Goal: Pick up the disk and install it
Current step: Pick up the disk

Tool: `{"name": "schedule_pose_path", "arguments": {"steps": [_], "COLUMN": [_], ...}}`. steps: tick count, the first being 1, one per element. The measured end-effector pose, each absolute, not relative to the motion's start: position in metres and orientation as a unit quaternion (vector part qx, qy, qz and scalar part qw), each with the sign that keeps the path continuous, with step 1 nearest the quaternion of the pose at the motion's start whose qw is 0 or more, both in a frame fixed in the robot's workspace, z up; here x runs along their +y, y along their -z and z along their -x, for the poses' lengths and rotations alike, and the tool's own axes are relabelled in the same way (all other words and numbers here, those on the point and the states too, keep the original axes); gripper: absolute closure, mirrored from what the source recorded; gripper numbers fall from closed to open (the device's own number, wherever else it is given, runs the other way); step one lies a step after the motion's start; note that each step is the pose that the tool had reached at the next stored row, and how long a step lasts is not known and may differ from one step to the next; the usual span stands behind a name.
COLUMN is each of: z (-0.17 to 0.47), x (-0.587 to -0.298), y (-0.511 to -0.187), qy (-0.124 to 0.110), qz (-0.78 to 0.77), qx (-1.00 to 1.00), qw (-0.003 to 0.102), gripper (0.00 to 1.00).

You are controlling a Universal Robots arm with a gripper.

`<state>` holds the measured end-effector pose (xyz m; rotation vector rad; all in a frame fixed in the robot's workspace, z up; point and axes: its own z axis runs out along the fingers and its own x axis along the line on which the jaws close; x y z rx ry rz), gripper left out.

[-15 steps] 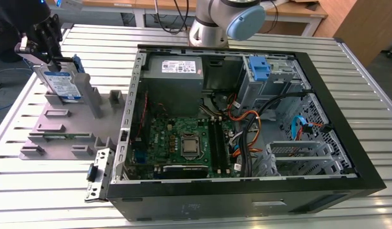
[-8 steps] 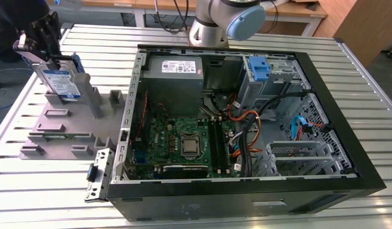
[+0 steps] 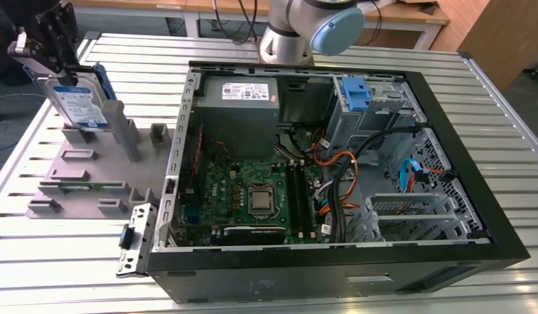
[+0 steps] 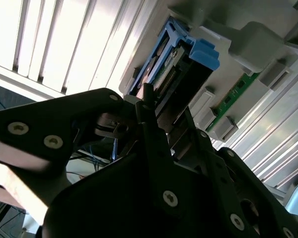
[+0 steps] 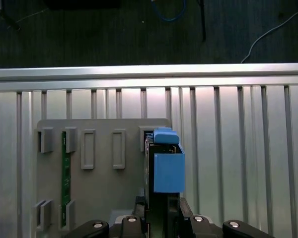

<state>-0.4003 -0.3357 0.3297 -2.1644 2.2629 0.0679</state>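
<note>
The disk [image 3: 82, 104], a flat silver slab with a white-and-blue label and a bright blue plastic frame, stands on edge at the exterior view's left, at a corner of the blocky grey plastic rack [image 3: 86, 176]. The black hand [image 3: 61, 69] is clamped on its top end. The rack sits on the ribbed metal table [image 3: 68, 261], just beside the open PC case [image 3: 339, 163].

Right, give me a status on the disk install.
Done: the hand is clamped on the top end of the disk. In hand: the disk stands upright at the grey holder rack; I cannot tell whether it is lifted clear. Left: the install, since the disk is outside the open computer case.
</note>
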Motion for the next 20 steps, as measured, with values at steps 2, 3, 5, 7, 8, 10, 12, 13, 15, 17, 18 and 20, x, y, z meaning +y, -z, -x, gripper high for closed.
{"name": "schedule_pose_path", "arguments": {"steps": [2,3,5,7,8,10,12,13,15,17,18,20], "z": [0.400,0.400,0.400,0.400,0.400,0.400,0.400,0.400,0.400,0.400,0.400,0.400], "x": [-0.336,-0.336,-0.336,-0.336,-0.336,-0.336,-0.336,-0.336,-0.336,-0.336,-0.336,-0.336], "y": [-0.335,-0.338,-0.344,-0.350,-0.351,-0.351,-0.351,-0.352,-0.352,-0.352,-0.352,-0.352], "qy": [-0.022,-0.022,-0.022,-0.022,-0.022,-0.022,-0.022,-0.022,-0.022,-0.022,-0.022,-0.022], "qz": [0.691,0.691,0.691,0.691,0.691,0.691,0.691,0.691,0.691,0.691,0.691,0.691], "qx": [0.722,0.722,0.722,0.722,0.722,0.722,0.722,0.722,0.722,0.722,0.722,0.722], "qw": [0.005,0.005,0.005,0.005,0.005,0.005,0.005,0.005,0.005,0.005,0.005,0.005], "gripper": [0.65,0.65,0.65,0.65,0.65,0.65,0.65,0.65,0.65,0.65,0.65,0.65]}}
